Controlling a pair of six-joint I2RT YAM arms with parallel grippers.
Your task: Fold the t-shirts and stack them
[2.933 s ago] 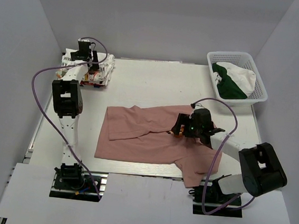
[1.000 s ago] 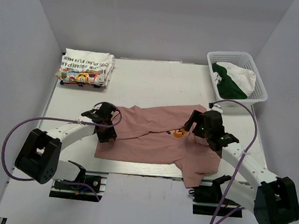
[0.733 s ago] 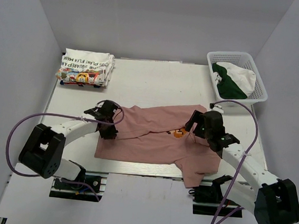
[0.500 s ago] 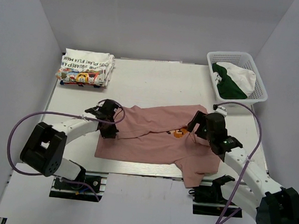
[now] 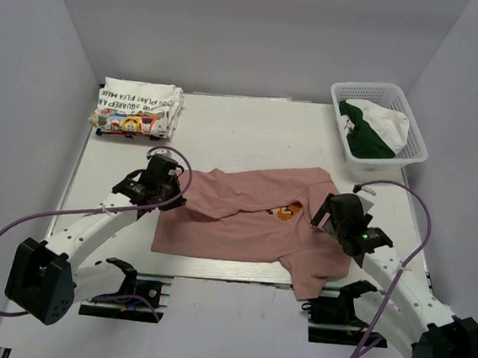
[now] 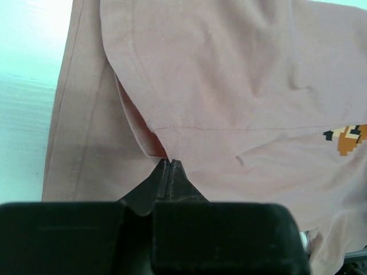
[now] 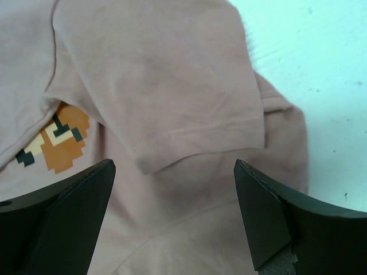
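White worktop [image 5: 251, 138], grey walls round it. Nearest the arms, the dusty-pink shirt [image 5: 235, 221] lies rumpled at the front, w/ one part drooping over the front edge and its orange print [image 5: 285, 210] facing up. The left tool [image 6: 170, 164] is pressed together, pinching a bottom hem corner of that shirt. The right tool [image 7: 173, 167] is spread wide over a sleeve, nothing held. Far left corner: white shirt [image 5: 135, 110], folded. Far right: basket [image 5: 371, 86] w/ green-and-white cloth [image 5: 369, 131].
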